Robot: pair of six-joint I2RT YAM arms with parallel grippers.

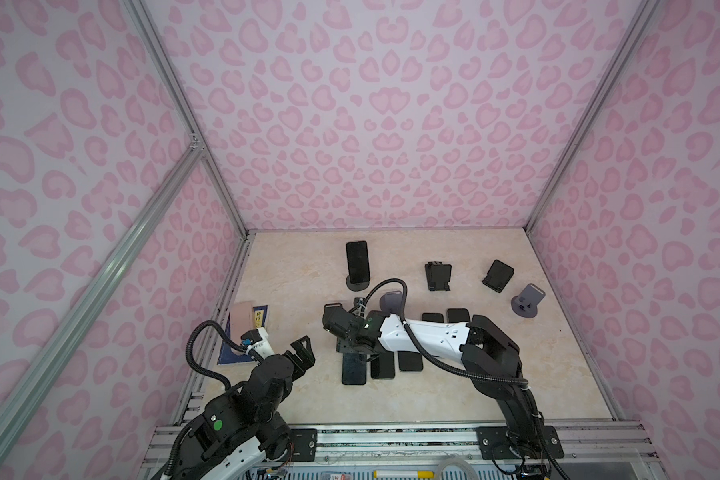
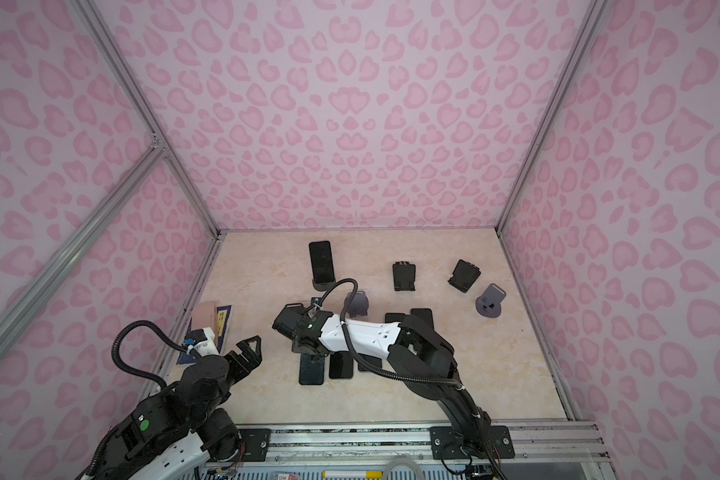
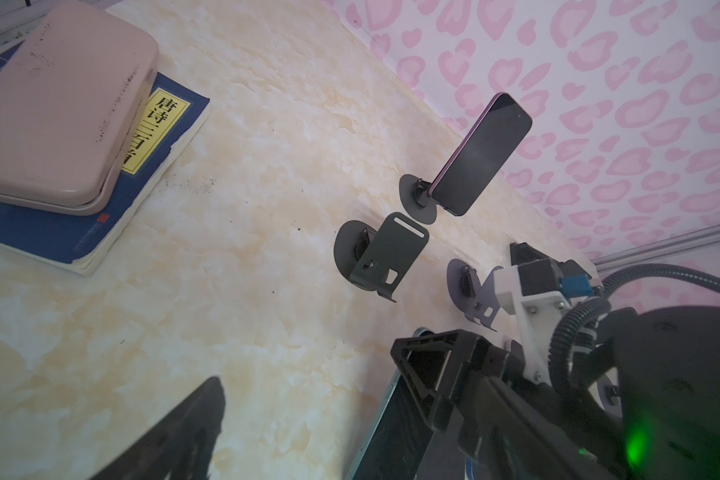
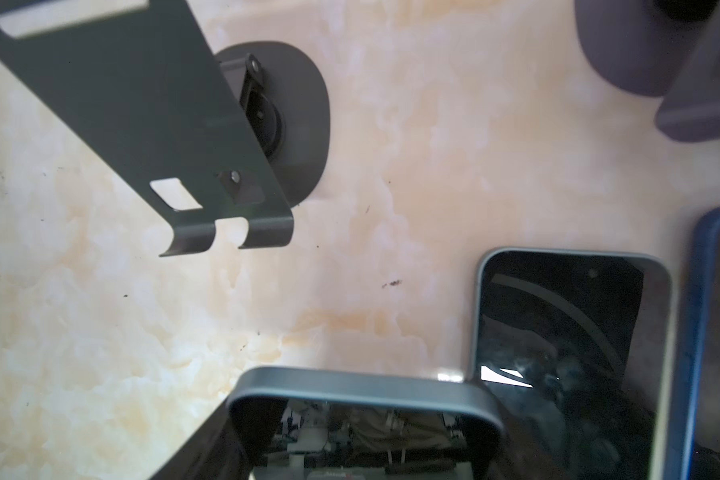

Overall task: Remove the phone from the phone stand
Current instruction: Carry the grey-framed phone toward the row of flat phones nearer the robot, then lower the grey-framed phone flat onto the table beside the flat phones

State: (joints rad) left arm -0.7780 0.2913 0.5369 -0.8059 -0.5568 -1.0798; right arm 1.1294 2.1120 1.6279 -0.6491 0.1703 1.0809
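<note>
**Q:** Where is the phone?

**A:** The dark-screened phone with a pale metal rim (image 4: 366,432) is off its stand. It is clamped between the narrowed jaws of the right gripper (image 1: 352,352), near the middle of the cream marble-patterned tabletop (image 1: 433,395). It is the leftmost in a near row of dark phones set side by side. Whether its lower end touches the table, I cannot tell.

**Q:** And the stand?

**A:** The dark grey metal phone stand with a round base (image 4: 134,108) sits empty just beyond the held phone, its plate tilted back.

**Q:** What about the other arm?

**A:** The left gripper (image 1: 307,353) hovers at the near left, jaws spread wide, holding nothing. It is beside a blue paperback book (image 3: 59,232) with a pink rounded case (image 3: 59,104) lying on top. At the far side, a black phone (image 1: 357,261) stands propped on another round-based stand (image 1: 359,286).
</note>
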